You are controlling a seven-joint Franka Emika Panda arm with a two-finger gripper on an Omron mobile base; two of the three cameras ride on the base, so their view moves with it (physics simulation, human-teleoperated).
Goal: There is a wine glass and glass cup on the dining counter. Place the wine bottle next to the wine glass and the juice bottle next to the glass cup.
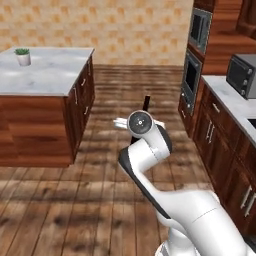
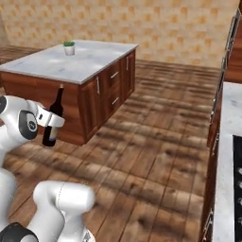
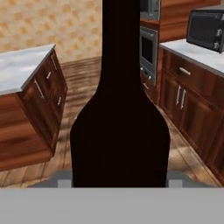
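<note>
Kitchen floor mid-room; wine bottle (image 2: 53, 118) held upright in closed gripper (image 2: 53, 121), marble-topped counter (image 2: 80, 66) ahead-left, wine glass apparently unseen

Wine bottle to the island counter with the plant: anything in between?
Right base view: the wine bottle, held up in the gripper, has just bare wood floor between it and the island counter.

wood floor (image 1: 60, 200) — tan wall (image 1: 100, 25)
</note>
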